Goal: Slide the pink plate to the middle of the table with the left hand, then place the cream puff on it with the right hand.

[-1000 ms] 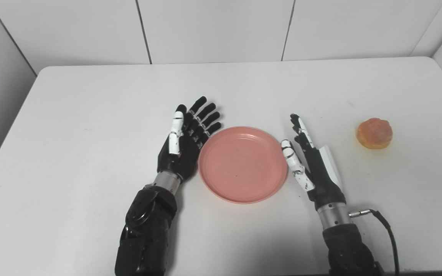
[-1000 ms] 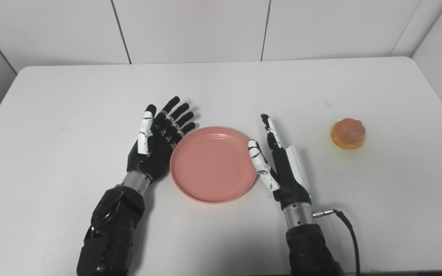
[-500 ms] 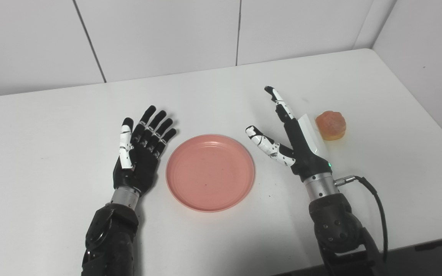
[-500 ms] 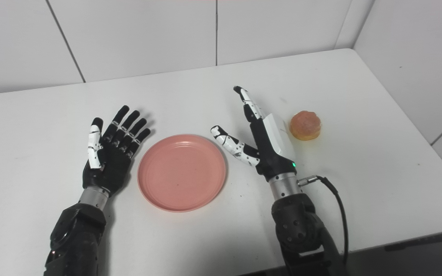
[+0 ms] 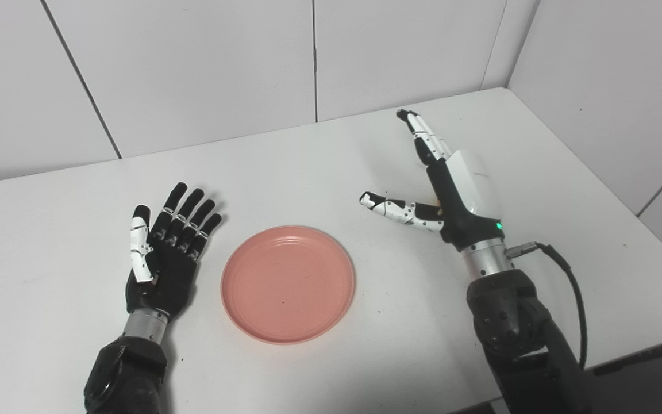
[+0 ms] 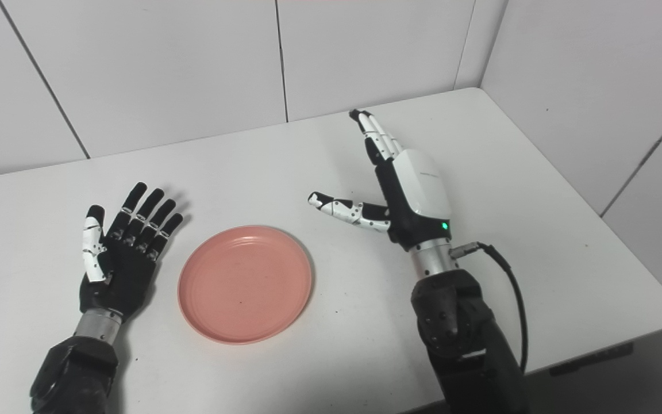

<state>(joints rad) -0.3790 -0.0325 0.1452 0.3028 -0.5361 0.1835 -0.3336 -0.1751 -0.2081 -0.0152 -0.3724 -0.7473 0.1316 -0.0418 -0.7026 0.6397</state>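
Worktop (image 5: 319,161): white, walls behind and on the right. Pink plate (image 5: 288,283) sits flat near the middle, empty, so I judge the slide step done. My left hand (image 5: 161,259) lies palm-up just beside the plate's left rim, not touching, fingers spread, holding nothing, parked clear. My right hand (image 6: 405,195) is out over the right half, fingers extended, thumb wide, nothing held, opened for the pickup I'd say. Cream puff: almost fully hidden behind that hand; only an orange sliver (image 5: 437,202) shows at the palm.
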